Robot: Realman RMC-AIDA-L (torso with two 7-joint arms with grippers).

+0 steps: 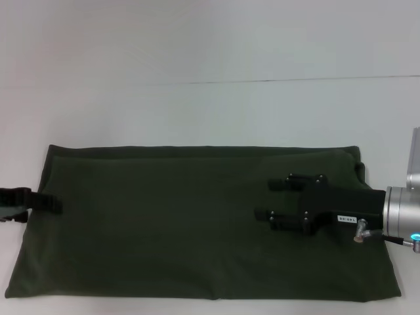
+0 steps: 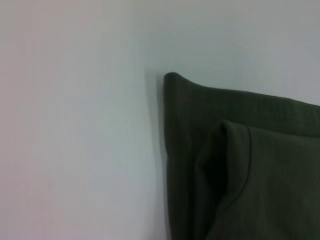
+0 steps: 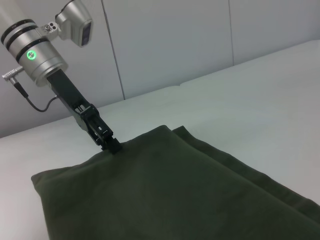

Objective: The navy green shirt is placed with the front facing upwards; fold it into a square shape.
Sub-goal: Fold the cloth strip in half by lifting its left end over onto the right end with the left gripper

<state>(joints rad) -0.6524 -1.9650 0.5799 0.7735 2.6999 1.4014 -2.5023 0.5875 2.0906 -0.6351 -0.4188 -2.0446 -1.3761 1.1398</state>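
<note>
Two layers of the shirt (image 1: pixel 184 223) lay stacked on the white table (image 1: pixel 210 111), spread as a wide dark green rectangle across the lower half of the head view, plain side up with no lettering showing. A folded edge ran along its far side, just below the frame's middle, and a small bulge of cloth stuck out at the upper right corner.

My right gripper (image 1: pixel 272 201) reached in from the right edge of the head view and hung over the right part of the shirt, its two black fingers (image 1: pixel 283 184) spread apart and pointing toward the frame's left, with nothing between them.

My left gripper (image 1: pixel 46 203) came in at the left edge of the head view, at the shirt's left border; I could not tell whether its jaws were spread or pinching cloth. In the right wrist view that gripper (image 3: pixel 111 145) met the shirt's edge (image 3: pixel 145 135) left of centre.

In the left wrist view, a folded corner of the shirt (image 2: pixel 240 150) filled the lower right.
</note>
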